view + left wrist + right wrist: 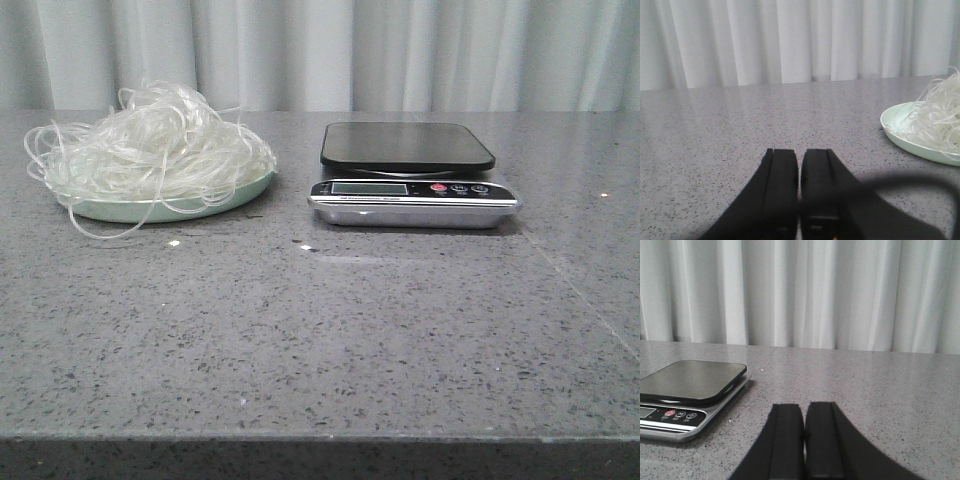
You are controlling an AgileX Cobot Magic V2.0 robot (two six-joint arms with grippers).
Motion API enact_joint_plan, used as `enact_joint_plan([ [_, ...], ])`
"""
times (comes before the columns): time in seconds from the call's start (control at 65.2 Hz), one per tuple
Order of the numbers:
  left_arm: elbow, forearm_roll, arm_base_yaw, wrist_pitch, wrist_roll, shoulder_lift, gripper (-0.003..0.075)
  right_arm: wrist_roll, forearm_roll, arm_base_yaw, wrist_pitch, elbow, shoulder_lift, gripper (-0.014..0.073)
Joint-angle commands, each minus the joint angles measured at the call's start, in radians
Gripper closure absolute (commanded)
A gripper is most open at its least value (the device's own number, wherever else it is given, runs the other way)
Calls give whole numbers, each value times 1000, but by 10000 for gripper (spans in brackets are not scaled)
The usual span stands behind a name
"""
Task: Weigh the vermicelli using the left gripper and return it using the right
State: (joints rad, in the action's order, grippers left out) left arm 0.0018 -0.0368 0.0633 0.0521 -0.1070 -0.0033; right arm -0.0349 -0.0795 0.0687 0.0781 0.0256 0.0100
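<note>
Bare table (320,340) is lying open across the front and right; the vermicelli (150,150) heaped on its plate (165,208) and the scale (410,175) are blocking the rear; a passable gap is running between them.

Translucent white vermicelli (150,145) heaps my pale green plate (130,210); a black-topped silver scale (412,185) sits on grey speckled table (320,330), white curtains (400,50) at twelve o'clock.

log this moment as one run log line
vermicelli: heaped on green plate | scale: platform bare | left gripper: shut, holding nothing | right gripper: shut, holding nothing | stage: fits pre-weigh or returned
</note>
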Motion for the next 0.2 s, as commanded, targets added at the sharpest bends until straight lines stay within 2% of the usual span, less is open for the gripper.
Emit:
enact_joint_plan([
  [0.0,9,-7,2,-79,2,-22,575,-1,8,-5,70,-6,17,414],
  [0.184,9,-7,2,-79,2,-22,575,-1,8,-5,69,-6,17,414],
])
